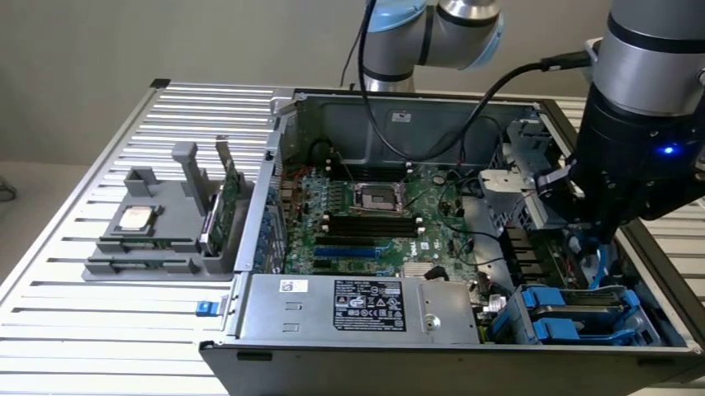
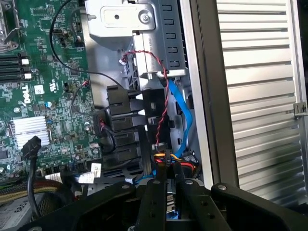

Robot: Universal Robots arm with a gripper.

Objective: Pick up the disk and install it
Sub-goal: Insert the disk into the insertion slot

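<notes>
Exterior view: pincer [image 1: 593, 241] clenched, just above drive bay [image 1: 527, 318]; blue-framed disk [image 1: 580, 307] flat w/in, long axis approx L-R across view.

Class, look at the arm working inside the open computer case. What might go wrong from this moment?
1. The gripper sits low among loose wiring. The red-and-black twisted wire and the blue cable run just ahead of its closed fingers, so either may snag.
2. The metal drive cage stands close in front, and a small drift might knock the gripper against it.
</notes>
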